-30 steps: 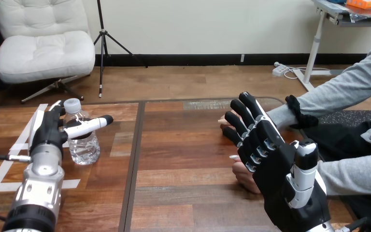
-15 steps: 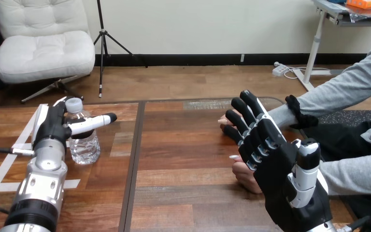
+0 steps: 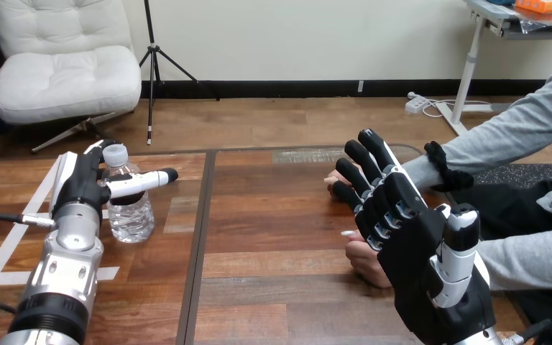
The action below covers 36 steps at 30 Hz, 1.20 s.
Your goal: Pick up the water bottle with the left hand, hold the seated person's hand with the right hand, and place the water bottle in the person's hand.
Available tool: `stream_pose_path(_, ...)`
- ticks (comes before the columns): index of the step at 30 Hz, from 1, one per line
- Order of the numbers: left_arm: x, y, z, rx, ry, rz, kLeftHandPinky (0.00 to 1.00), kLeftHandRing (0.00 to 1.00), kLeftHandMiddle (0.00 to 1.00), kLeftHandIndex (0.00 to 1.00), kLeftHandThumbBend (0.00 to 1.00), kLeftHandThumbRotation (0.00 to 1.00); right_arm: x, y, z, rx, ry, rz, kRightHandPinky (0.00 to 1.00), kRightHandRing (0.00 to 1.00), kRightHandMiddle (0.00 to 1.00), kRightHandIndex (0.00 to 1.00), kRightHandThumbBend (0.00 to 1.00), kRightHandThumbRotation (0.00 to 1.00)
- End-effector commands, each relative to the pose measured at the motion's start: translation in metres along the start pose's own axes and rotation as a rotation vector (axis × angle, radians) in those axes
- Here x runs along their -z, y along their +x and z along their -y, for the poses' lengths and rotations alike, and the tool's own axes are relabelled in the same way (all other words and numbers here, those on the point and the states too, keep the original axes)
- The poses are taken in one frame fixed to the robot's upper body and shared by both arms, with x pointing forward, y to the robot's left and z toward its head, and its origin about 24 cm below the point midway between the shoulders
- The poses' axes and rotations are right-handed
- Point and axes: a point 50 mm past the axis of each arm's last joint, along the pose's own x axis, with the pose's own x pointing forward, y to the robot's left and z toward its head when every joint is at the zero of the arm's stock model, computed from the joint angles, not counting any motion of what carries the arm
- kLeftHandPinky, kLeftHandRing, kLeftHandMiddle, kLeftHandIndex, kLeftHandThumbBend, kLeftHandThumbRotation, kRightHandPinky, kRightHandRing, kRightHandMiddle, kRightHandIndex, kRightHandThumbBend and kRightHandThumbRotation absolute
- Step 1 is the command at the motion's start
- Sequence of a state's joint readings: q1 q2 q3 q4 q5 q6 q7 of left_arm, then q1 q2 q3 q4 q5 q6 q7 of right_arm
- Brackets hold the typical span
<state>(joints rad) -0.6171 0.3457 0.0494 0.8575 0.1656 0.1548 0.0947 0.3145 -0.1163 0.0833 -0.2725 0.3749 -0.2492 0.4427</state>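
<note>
Risk: tipping | water bottle (image 3: 128,210) upright far left, your left hand (image 3: 79,190) flanking it, thumb straight, nothing gripped; uneven closing knocks it over | right hand (image 3: 410,244) splayed open over person's nearer hand (image 3: 361,263)

Clear water bottle (image 3: 128,210), white cap (image 3: 115,152), reddish-brown wood-grain table (image 3: 273,237), black-and-white left hand (image 3: 79,185) and right hand (image 3: 418,251)

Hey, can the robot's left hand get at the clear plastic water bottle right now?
Probably yes: the left hand is right beside the clear plastic water bottle, thumb across its front, nothing between them.
</note>
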Motion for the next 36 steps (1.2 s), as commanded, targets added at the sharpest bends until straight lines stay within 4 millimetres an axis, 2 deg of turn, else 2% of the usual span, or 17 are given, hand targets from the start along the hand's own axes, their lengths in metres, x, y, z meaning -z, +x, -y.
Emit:
stream_pose_path(1,-0.038,0.005,-0.01,-0.039,0.013,0.096,0.81,0.9,0.92,0.9,0.91,0.18,-0.013,0.009,-0.001,-0.018,-0.02,0.08,1.0,1.0,1.0,1.0,1.0,1.0)
stream_pose_path(9,-0.039,0.004,-0.01,-0.067,0.066,0.084,0.76,0.85,0.88,0.88,0.9,0.13,-0.013,0.008,-0.001,-0.016,-0.021,0.082,1.0,1.0,1.0,1.0,1.0,1.0)
stream_pose_path(18,-0.044,0.001,-0.011,-0.065,0.113,0.063,0.62,0.75,0.79,0.81,0.9,0.07,-0.013,0.008,-0.001,-0.013,-0.019,0.083,1.0,1.0,1.0,1.0,1.0,1.0)
stream_pose_path(23,-0.045,0.0,-0.012,-0.039,0.148,0.032,0.54,0.7,0.75,0.8,0.91,0.07,-0.013,0.008,-0.001,-0.013,-0.017,0.087,1.0,1.0,1.0,1.0,1.0,1.0)
stream_pose_path(29,-0.048,-0.003,-0.014,-0.022,0.174,0.003,0.5,0.68,0.73,0.8,0.92,0.08,-0.013,0.008,-0.001,-0.015,-0.018,0.085,1.0,1.0,1.0,1.0,1.0,1.0)
stream_pose_path(31,-0.048,-0.003,-0.015,-0.024,0.18,-0.005,0.44,0.6,0.68,0.79,0.92,0.06,-0.013,0.008,-0.001,-0.015,-0.019,0.085,1.0,1.0,1.0,1.0,1.0,1.0)
stream_pose_path(36,-0.048,-0.005,-0.016,-0.039,0.215,0.002,0.41,0.55,0.63,0.76,0.91,0.02,-0.013,0.008,0.0,-0.016,-0.019,0.086,1.0,1.0,1.0,1.0,1.0,1.0)
